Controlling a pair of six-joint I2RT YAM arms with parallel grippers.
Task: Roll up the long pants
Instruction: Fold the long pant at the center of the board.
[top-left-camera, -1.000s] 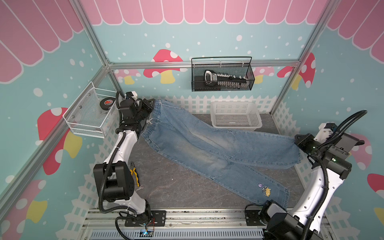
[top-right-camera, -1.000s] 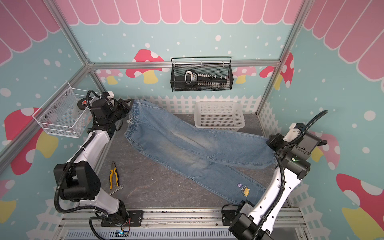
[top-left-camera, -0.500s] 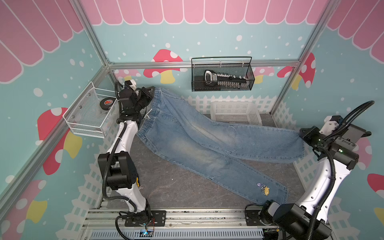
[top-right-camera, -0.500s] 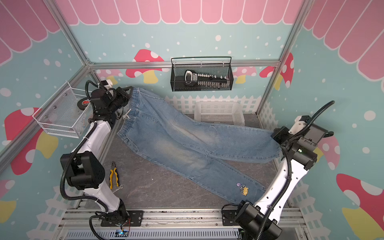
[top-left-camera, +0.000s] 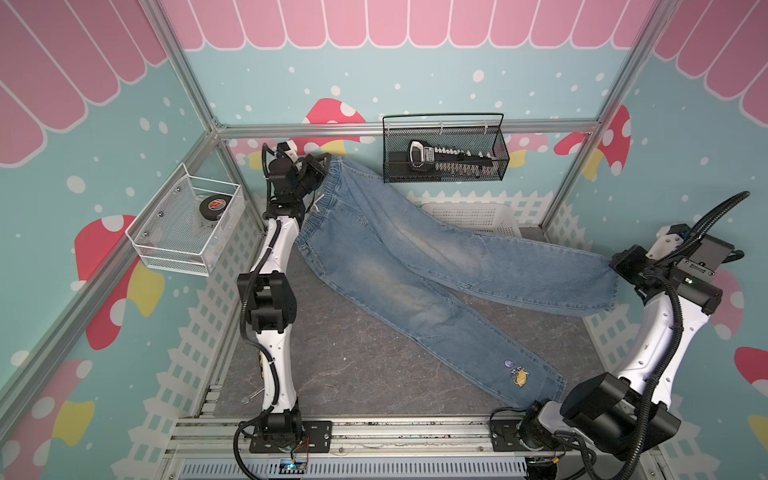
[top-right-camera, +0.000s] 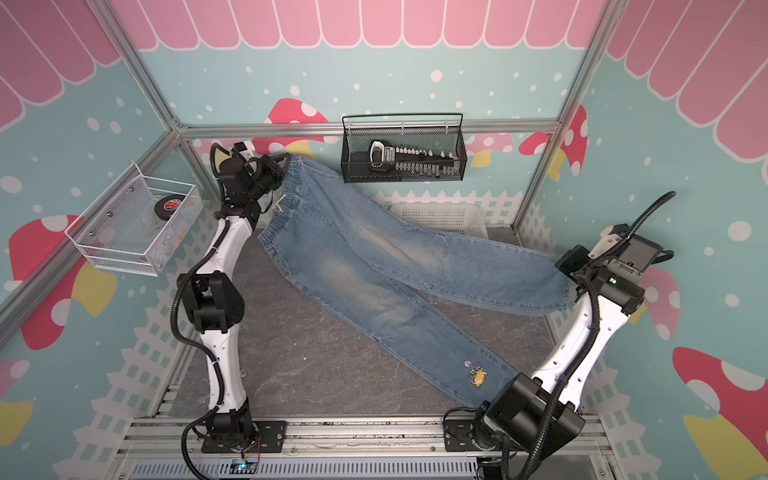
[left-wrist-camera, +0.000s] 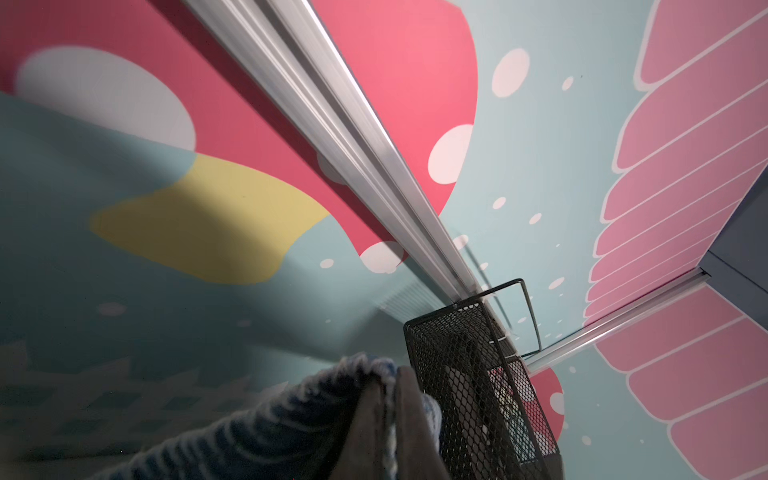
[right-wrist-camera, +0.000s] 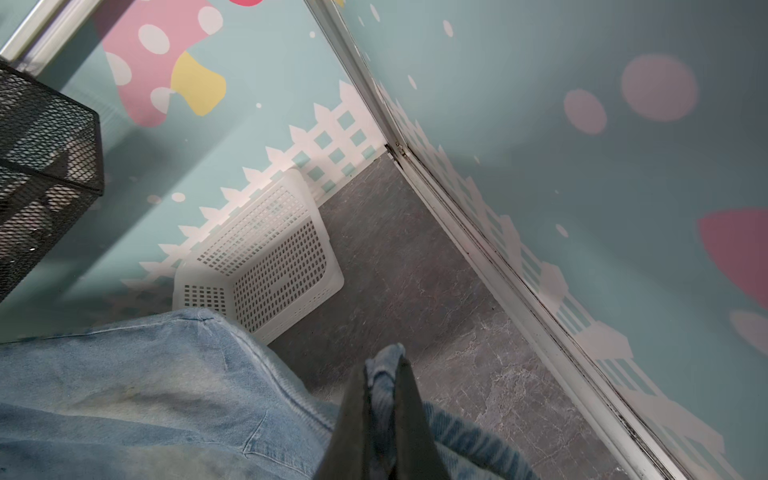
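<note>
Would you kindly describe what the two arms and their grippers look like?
The left arm and right arm match: smooth white link shells with small round holes, bulky black joint housings, and black corrugated cable conduit looping alongside. The left gripper and right gripper are alike too, with dark grey, flat, tapering fingers.
</note>
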